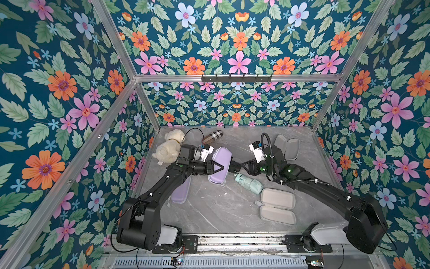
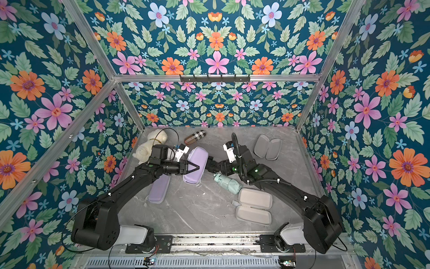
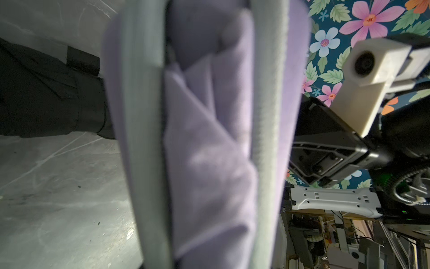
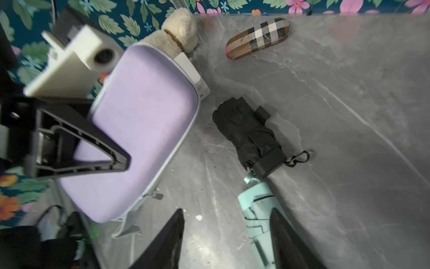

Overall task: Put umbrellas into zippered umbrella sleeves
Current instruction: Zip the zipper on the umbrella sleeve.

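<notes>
My left gripper (image 1: pixel 220 167) is shut on a lavender zippered umbrella sleeve (image 1: pixel 221 160), holding it on edge above the table. In the left wrist view a lavender umbrella (image 3: pixel 209 139) fills that sleeve between its grey zip edges (image 3: pixel 267 139), which stand apart. My right gripper (image 4: pixel 226 235) is open and empty just right of the sleeve, high over the table. A mint green umbrella (image 1: pixel 249 184) lies beside and partly under one right finger (image 4: pixel 286 242). A black umbrella (image 4: pixel 249 135) with a strap lies past it.
A closed lavender sleeve (image 1: pixel 181 192) lies under my left arm. Two open grey-lined sleeves lie at front right (image 1: pixel 278 207) and back right (image 1: pixel 286 145). A plush toy (image 1: pixel 168 146), a tan plaid capsule (image 1: pixel 212 137) and a white box (image 4: pixel 193 74) sit at the back left.
</notes>
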